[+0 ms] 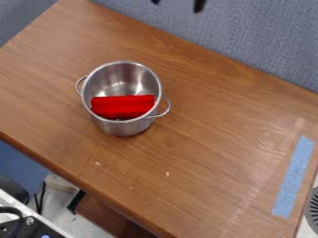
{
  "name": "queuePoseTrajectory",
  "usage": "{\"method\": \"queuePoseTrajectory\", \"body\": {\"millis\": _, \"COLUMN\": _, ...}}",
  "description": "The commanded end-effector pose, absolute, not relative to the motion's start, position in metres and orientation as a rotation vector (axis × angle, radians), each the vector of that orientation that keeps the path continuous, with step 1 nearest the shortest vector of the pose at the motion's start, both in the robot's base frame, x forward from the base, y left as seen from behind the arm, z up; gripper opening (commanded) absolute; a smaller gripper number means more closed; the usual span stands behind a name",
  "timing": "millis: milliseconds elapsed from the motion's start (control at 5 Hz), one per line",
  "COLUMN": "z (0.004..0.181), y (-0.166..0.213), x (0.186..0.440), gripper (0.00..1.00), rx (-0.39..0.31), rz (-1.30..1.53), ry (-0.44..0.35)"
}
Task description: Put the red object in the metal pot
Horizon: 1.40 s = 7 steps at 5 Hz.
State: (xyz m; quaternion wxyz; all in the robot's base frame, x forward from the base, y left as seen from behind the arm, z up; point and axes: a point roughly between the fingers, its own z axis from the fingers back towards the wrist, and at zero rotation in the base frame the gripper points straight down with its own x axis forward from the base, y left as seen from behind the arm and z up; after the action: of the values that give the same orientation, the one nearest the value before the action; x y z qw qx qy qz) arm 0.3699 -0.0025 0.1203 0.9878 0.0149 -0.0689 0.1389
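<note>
The metal pot (122,97) stands on the left half of the wooden table (224,139), shiny, with two small side handles. Inside it lies the red object (125,106), a thick red block lying across the near part of the pot. Only the dark fingertips (196,5) of my gripper (178,3) poke into the top edge of the view, well above and behind the pot. They stand apart with nothing between them. The rest of the arm is out of view.
A strip of blue tape (295,173) is stuck near the table's right edge. A grey-blue wall (267,37) runs behind the table. The table's near edge slants from the left down to the bottom middle, with dark clutter (25,218) below it.
</note>
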Motion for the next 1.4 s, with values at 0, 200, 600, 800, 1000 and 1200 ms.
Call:
{"method": "queuePoseTrajectory", "body": {"millis": 0, "z": 0.122, "y": 0.01, "x": 0.377, "gripper": 1.0, "rx": 0.093, "rz": 0.501, "ry": -0.191}}
{"method": "queuePoseTrajectory", "body": {"millis": 200, "z": 0.103, "y": 0.019, "x": 0.404, "gripper": 1.0, "rx": 0.11, "rz": 0.413, "ry": -0.223}}
{"method": "queuePoseTrajectory", "body": {"millis": 600, "z": 0.088, "y": 0.028, "x": 0.434, "gripper": 1.0, "rx": 0.141, "rz": 0.056, "ry": -0.268}}
{"method": "queuePoseTrajectory", "body": {"millis": 800, "z": 0.086, "y": 0.011, "x": 0.452, "gripper": 1.0, "rx": 0.128, "rz": -0.107, "ry": -0.253}}
{"method": "queuePoseTrajectory", "body": {"millis": 1000, "z": 0.078, "y": 0.044, "x": 0.453, "gripper": 1.0, "rx": 0.133, "rz": -0.139, "ry": -0.245}}
{"method": "queuePoseTrajectory", "body": {"millis": 1200, "z": 0.075, "y": 0.083, "x": 0.447, "gripper": 1.0, "rx": 0.142, "rz": -0.141, "ry": -0.219}}
